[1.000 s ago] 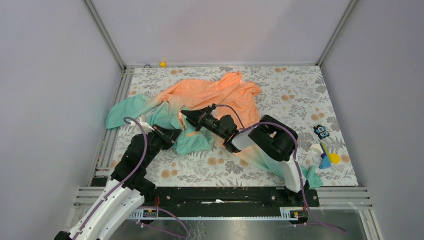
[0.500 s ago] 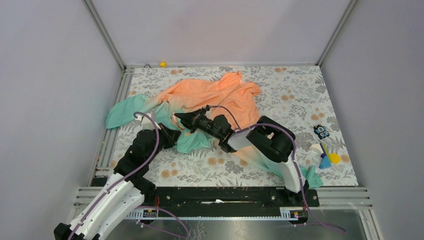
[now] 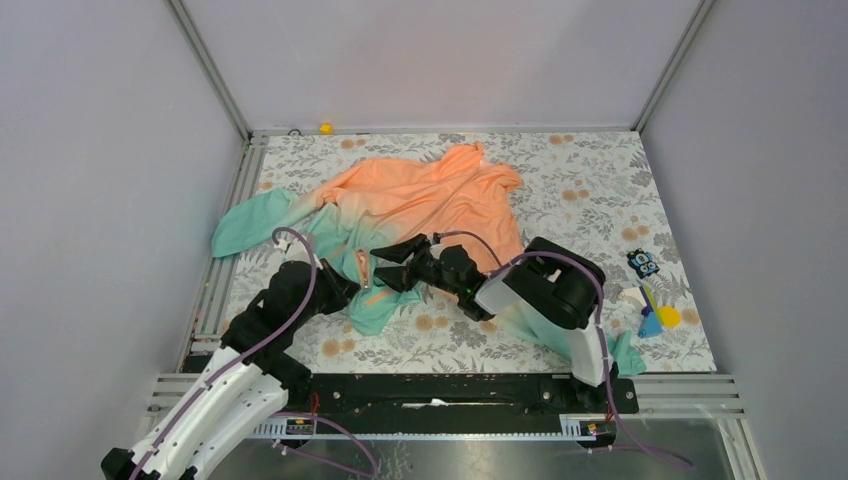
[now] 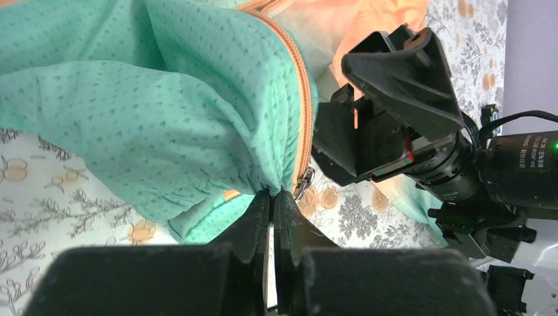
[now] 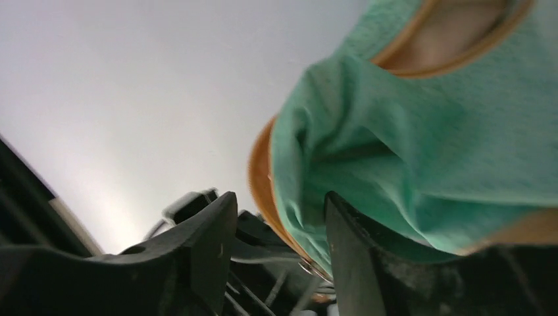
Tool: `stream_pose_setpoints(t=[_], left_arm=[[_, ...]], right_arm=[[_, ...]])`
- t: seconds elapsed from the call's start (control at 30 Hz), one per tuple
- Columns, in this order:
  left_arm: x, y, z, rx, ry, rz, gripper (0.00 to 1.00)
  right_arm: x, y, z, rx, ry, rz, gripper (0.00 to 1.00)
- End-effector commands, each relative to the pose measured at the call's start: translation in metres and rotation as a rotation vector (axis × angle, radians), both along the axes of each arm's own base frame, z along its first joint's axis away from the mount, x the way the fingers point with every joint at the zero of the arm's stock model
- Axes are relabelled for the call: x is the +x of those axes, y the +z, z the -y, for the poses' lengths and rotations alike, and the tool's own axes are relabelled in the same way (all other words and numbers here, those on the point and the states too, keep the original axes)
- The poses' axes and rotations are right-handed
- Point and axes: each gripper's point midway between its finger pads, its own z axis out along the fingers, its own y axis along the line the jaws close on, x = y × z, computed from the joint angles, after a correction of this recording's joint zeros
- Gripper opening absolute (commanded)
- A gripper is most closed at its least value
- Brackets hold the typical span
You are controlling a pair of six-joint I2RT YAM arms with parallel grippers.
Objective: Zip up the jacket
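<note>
The jacket [image 3: 430, 190] lies spread on the floral table, orange at the far end and teal toward me. My left gripper [image 3: 345, 287] is shut on the teal hem [image 4: 197, 151] just beside the bottom of the orange zipper [image 4: 304, 112]. The metal slider [image 4: 304, 181] hangs right next to its tips [image 4: 272, 195]. My right gripper [image 3: 388, 265] faces it from the right, open. In the right wrist view the teal edge [image 5: 421, 145] and orange zipper tape [image 5: 260, 178] hang between its spread jaws [image 5: 279, 217], unpinched.
A small yellow object [image 3: 325, 128] sits at the table's far edge. Small toys [image 3: 645, 263] and coloured pieces [image 3: 655, 318] lie at the right. A metal rail [image 3: 222, 270] borders the left side, with walls all round.
My right gripper has opened and let go of the zipper. Both grippers and the teal hem have shifted toward the near edge.
</note>
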Motion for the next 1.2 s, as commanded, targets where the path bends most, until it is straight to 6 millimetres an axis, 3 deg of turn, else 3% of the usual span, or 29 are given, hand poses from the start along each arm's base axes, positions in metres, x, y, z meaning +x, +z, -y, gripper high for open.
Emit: stream_pose_setpoints(t=[0.0,0.07,0.2,0.3,0.4,0.5,0.57,0.67,0.77,0.83,0.97,1.03,1.07,1.17], left_arm=[[-0.016,0.007,0.004,-0.022,-0.014,-0.115,0.0],[-0.022,-0.002,0.002,-0.005,-0.012,-0.17,0.0],[-0.034,-0.009,0.008,0.0,-0.071,-0.236,0.0],[-0.04,-0.005,0.008,0.014,-0.102,-0.25,0.0],[-0.042,0.001,0.009,0.024,-0.128,-0.241,0.0],[-0.043,0.004,0.01,0.023,-0.146,-0.235,0.0],[-0.043,0.005,0.01,0.031,-0.159,-0.228,0.0],[-0.044,0.004,0.01,0.049,-0.176,-0.23,0.0],[-0.045,0.003,0.01,0.056,-0.191,-0.226,0.0],[-0.046,0.001,0.009,0.058,-0.194,-0.226,0.0],[-0.048,0.002,0.01,0.052,-0.203,-0.216,0.0],[-0.049,0.002,0.009,0.052,-0.198,-0.215,0.0],[-0.049,0.001,0.008,0.05,-0.195,-0.216,0.0],[-0.051,-0.003,0.008,0.039,-0.185,-0.225,0.0]], right_arm=[[-0.028,0.001,0.011,-0.168,0.114,0.196,0.65],[-0.042,-0.02,0.019,-0.289,0.178,0.267,0.71],[-0.072,-0.036,0.032,-0.469,0.377,0.593,0.81],[-0.086,-0.041,0.047,-0.604,0.466,0.937,0.82],[-0.087,-0.053,0.059,-0.886,0.526,1.364,0.83],[-0.089,-0.045,0.06,-1.113,0.441,1.756,0.93],[-0.087,-0.028,0.063,-1.097,0.334,1.84,0.97],[-0.112,-0.012,0.059,-0.936,0.293,2.074,0.99],[-0.136,-0.004,0.053,-0.858,0.255,2.304,0.98],[-0.142,0.003,0.051,-0.861,0.194,2.417,0.97],[-0.147,0.027,0.04,-0.85,-0.005,2.577,0.85],[-0.145,0.037,0.035,-0.876,-0.126,2.612,0.69],[-0.144,0.045,0.033,-0.88,-0.196,2.618,0.67],[-0.14,0.038,0.023,-0.957,-0.257,2.646,0.66]])
